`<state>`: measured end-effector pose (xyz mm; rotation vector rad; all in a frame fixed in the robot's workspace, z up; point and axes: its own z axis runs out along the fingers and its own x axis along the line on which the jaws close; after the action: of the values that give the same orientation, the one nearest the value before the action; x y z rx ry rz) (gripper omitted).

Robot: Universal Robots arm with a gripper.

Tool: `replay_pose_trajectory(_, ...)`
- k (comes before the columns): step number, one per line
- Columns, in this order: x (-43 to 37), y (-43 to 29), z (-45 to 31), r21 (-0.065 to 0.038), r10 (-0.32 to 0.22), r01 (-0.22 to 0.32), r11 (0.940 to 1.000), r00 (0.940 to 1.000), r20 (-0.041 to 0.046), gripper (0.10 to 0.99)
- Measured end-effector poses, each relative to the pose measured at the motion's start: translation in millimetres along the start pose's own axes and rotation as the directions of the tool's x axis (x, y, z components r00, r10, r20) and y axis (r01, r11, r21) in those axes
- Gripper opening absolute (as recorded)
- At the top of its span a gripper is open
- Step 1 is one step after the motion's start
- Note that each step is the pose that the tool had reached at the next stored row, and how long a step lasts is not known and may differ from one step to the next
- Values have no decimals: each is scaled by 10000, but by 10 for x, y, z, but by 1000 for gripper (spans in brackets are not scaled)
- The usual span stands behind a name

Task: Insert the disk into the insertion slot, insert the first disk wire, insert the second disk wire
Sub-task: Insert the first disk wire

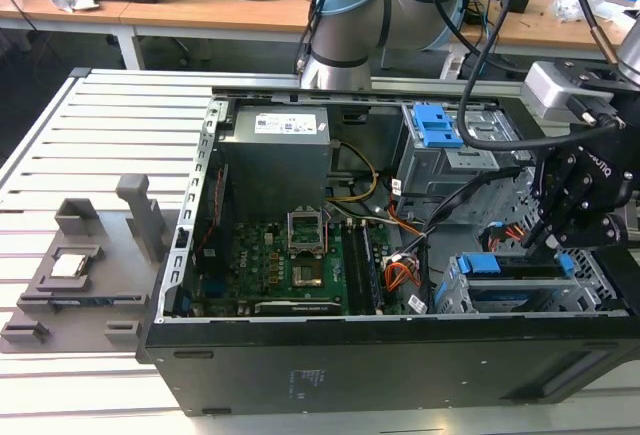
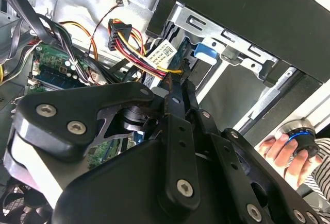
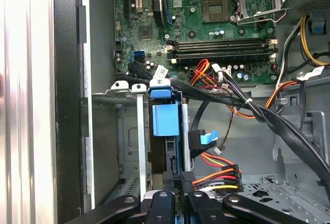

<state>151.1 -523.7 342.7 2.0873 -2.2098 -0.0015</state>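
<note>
Inside the computer case point(image 1: 350, 360), the disk point(image 3: 165, 122) is seen seated in the insertion slot point(image 3: 140, 131); the jaws of the gripper point(image 3: 178, 183) are clenched near its end, and one wire plug point(image 3: 215, 175) is judged not yet inserted.

Exterior view high over open computer case point(image 1: 350, 365); both wrist views close on the insertion slot point(image 3: 140, 131).

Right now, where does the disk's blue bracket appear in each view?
Exterior view: blue bracket, low on the exterior view's right, inside the case.
First wrist view: between the silver bay rails.
Second wrist view: beside the black case wall.
Shared landmark: the green motherboard.
</note>
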Motion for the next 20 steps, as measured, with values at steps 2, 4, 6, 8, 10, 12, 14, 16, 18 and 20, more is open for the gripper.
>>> replay_pose_trajectory(2, 1, 0, 3, 0, 0, 0, 10000, 10000, 1, 165)
replay_pose_trajectory(4, 1, -1, 6, 1, -8, 8, 10000, 10000, -1, 165)
replay_pose_trajectory(6, 1, -1, 11, 3, -35, 35, 10000, 10000, -11, 165)
replay_pose_trajectory(8, 1, -1, 15, 4, -49, 49, 10000, 10000, -16, 165)
replay_pose_trajectory(10, 1, -2, 20, 3, -49, 49, 10000, 10000, -15, 165)
replay_pose_trajectory(12, 0, -3, 22, 2, -48, 48, 10000, 10000, -12, 165)
replay_pose_trajectory(14, 0, -5, 19, 4, -47, 47, 10000, 10000, -10, 165)
replay_pose_trajectory(16, 1, -5, 11, 3, -47, 47, 10000, 10000, -2, 165)
replay_pose_trajectory(18, 2, -5, 7, 3, -46, 46, 10000, 10000, -10, 165)
replay_pose_trajectory(20, 4, -5, 6, 3, -46, 46, 10000, 10000, -12, 165)
